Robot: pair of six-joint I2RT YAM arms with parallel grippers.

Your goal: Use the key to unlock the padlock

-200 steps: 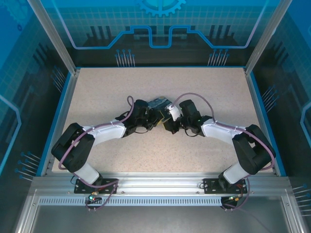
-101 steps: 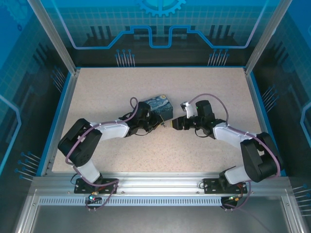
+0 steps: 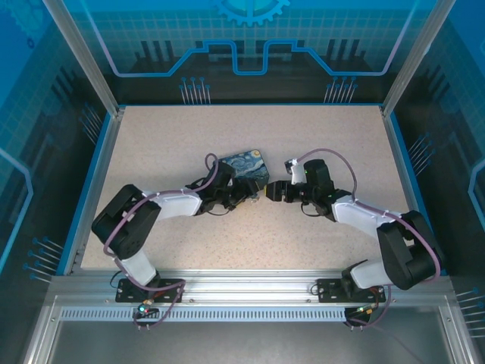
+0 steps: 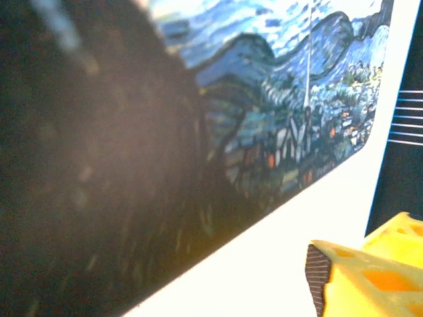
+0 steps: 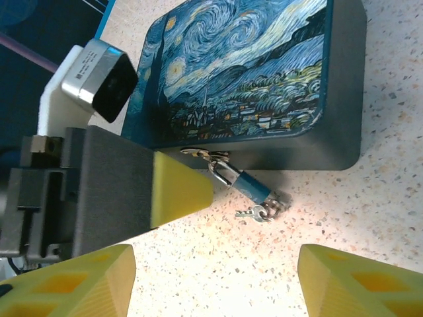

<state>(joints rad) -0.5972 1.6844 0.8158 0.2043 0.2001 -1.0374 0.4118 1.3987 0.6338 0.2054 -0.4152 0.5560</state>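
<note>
The small blue padlock (image 5: 250, 185) hangs by its silver shackle from the hasp on the near side of the blue painted box (image 5: 244, 72). It lies slanted on the table. The key (image 5: 250, 212), a tiny silver sliver on a ring at the padlock's lower end, rests on the tabletop. My right gripper (image 5: 215, 284) is open just short of the key, holding nothing. My left gripper (image 3: 245, 192) sits against the box's near edge, and one of its yellow fingers (image 5: 180, 189) is beside the padlock. Its other finger is hidden by the box (image 4: 277, 99).
The speckled table (image 3: 250, 243) has free room in front of and beside the box (image 3: 246, 168). A blue rim and metal posts (image 3: 83, 61) fence the table. The left wrist camera (image 5: 99, 78) sits close to the box's left corner.
The two grippers were bunched together at the box; the right one has pulled back to the right. The box now lies flat. The left arm has dropped lower along its near edge.
</note>
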